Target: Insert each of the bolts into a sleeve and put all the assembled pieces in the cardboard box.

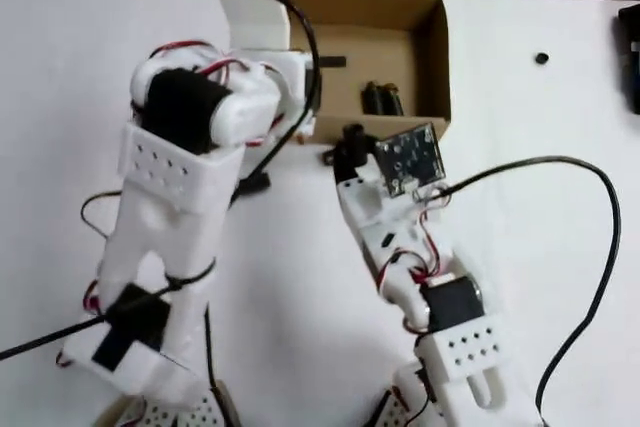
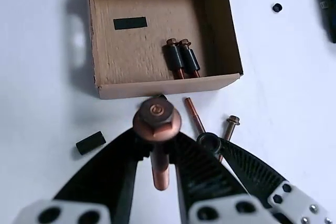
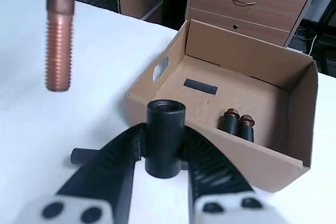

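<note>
The cardboard box (image 1: 432, 47) stands open in the upper centre of the high view, on the white tabletop (image 1: 540, 247). In it lie two assembled pieces (image 1: 382, 98), bolts seated in black sleeves, side by side and touching, close to the box's lower wall and right of its middle. A flat black patch (image 2: 130, 23) sits on the box floor apart from them. Outside the box, the left tool (image 2: 157, 136) is closed narrow on a copper bolt (image 2: 156, 119), gripping the shank under the head so that the threaded end hangs down. The right tool (image 3: 164, 148) is clamped on an upright black sleeve (image 3: 164, 136), open bore facing up, near the hanging bolt but apart from it. On the tabletop by the box's lower wall lie a loose sleeve (image 2: 91, 142), a loose bolt (image 2: 194, 114) and a second loose bolt (image 2: 231, 124). A small black piece (image 1: 541, 58) lies well apart in the upper right.
</note>
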Controlling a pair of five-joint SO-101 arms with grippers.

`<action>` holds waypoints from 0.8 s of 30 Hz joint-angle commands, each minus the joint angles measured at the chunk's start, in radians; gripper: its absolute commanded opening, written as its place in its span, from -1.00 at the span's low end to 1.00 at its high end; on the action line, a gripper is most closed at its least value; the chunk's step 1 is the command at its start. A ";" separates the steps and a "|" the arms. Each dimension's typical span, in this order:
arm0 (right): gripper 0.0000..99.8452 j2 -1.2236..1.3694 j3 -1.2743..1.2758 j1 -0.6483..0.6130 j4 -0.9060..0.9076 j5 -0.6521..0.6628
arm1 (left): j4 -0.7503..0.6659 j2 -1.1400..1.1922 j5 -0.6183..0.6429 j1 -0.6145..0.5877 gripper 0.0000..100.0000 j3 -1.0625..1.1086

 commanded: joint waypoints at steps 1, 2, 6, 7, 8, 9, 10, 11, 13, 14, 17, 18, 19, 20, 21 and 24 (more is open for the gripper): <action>-0.96 -0.061 -0.009 -0.028 0.050 -0.008 | -0.077 -0.121 -0.006 0.012 -0.96 0.107; -0.96 -0.068 -0.009 -0.038 0.064 -0.008 | -0.107 -0.147 -0.006 0.014 -0.96 0.136; -0.96 -0.105 0.044 -0.070 0.071 -0.008 | -0.196 -0.235 -0.005 0.031 -0.96 0.271; -0.96 -0.119 0.064 -0.082 0.071 -0.008 | -0.218 -0.250 -0.005 0.031 -0.96 0.306; -0.96 -0.134 0.078 -0.094 0.070 -0.008 | -0.236 -0.269 -0.005 0.031 -0.96 0.341; -0.96 -0.150 0.084 -0.097 0.070 -0.008 | -0.252 -0.282 -0.005 0.031 -0.96 0.367; -0.96 -0.165 0.089 -0.101 0.071 -0.008 | -0.261 -0.298 -0.005 0.029 -0.96 0.389; -0.96 -0.173 0.094 -0.102 0.074 -0.008 | -0.265 -0.311 -0.005 0.029 -0.96 0.403; -0.96 -0.196 0.114 -0.102 0.074 -0.008 | -0.279 -0.336 -0.005 0.035 -0.96 0.429; -0.96 -0.202 0.123 -0.102 0.074 -0.008 | -0.296 -0.344 -0.005 0.035 -0.96 0.443; -0.96 -0.206 0.124 -0.105 0.074 -0.008 | -0.336 -0.353 -0.005 0.035 -0.96 0.492; -0.96 -0.206 0.126 -0.113 0.074 -0.008 | -0.342 -0.353 -0.005 0.037 -0.96 0.504; -0.96 -0.206 0.126 -0.120 0.074 -0.008 | -0.348 -0.353 -0.005 0.037 -0.96 0.512; -0.96 -0.206 0.126 -0.130 0.074 -0.008 | -0.361 -0.351 -0.005 0.037 -0.96 0.519; -0.96 -0.208 0.126 -0.139 0.074 -0.008 | -0.370 -0.350 -0.003 0.037 -0.96 0.526; -0.96 -0.206 0.126 -0.150 0.074 -0.008 | -0.397 -0.350 -0.003 0.037 -0.96 0.550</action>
